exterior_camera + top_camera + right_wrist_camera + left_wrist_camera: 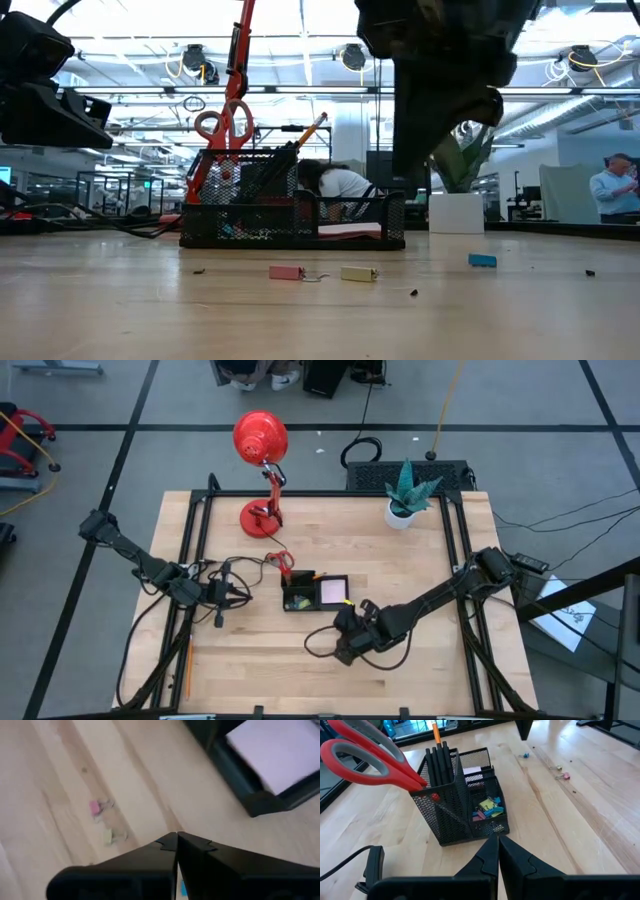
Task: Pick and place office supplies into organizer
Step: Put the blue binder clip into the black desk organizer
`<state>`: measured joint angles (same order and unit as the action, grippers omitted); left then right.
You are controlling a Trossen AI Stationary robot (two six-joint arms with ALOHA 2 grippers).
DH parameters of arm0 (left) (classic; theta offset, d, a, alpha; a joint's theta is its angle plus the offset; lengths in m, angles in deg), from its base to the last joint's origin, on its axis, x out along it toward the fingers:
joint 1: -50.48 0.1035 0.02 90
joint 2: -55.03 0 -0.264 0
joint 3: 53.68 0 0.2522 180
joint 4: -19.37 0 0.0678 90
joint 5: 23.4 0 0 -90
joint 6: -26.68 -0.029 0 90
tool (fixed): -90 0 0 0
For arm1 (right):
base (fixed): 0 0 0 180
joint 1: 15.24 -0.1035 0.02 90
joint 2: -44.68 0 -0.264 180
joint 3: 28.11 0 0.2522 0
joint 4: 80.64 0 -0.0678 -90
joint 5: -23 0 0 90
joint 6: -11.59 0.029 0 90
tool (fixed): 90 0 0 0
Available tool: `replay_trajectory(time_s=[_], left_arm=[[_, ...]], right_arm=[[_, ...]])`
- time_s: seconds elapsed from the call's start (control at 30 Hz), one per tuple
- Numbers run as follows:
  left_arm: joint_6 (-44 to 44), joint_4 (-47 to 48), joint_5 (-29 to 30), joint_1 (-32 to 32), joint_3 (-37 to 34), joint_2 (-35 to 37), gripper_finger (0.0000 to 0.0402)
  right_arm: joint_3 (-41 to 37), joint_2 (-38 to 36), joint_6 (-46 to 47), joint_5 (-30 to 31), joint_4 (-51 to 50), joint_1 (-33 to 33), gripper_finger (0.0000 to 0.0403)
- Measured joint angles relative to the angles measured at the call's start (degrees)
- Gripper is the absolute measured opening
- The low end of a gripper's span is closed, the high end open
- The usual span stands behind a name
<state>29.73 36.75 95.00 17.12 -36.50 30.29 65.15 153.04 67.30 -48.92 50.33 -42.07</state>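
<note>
Here the organizer sits near the middle of the desk, a black mesh tray with a tall cup at one end. Red scissors, black pens and an orange pencil stand in that cup. Coloured clips lie in a low compartment beside the cup, and the pale pad lies in the far compartment. The left claw hovers left of the organizer, pointing at it, its fingers pressed together on nothing. The right claw hangs just right of the organizer, low over the desk, also pressed together and empty. Near the organizer, on the bare wood, lie a pink clip, a yellow-green clip and a blue clip.
</note>
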Motion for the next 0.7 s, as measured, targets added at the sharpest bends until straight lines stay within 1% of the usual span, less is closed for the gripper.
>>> replay_trajectory(time_s=[0.07,0.17,0.27,0.37,0.53,0.7], left_arm=[[0.0,0.49,0.0,0.02,0.0,-0.02,0.0019],[0.01,1.26,0.0,0.01,0.0,-0.02,0.0019],[0.0,1.27,0.0,0.02,0.0,-0.02,0.0019],[0.0,1.27,0.02,0.01,0.0,-0.02,0.0019],[-0.33,1.27,0.04,0.01,0.0,-0.01,0.0019],[-1.05,0.91,0.04,0.02,0.0,-0.02,0.0019]], right_arm=[[0.0,0.0,-2.4,-0.8,0.29,-0.36,0.0],[0.05,0.0,-10.3,-4.51,1.5,-1.28,0.0011],[0.04,0.0,-18.66,-4.78,1.28,-2.14,0.0031],[0.07,-0.05,-25.93,-4.94,0.22,-2.06,0.0061],[0.07,-0.07,-40.75,-7.64,-4.17,-1.18,0.0121],[0.09,-0.09,-50.83,-7.89,-8.32,-1.15,0.0176]])
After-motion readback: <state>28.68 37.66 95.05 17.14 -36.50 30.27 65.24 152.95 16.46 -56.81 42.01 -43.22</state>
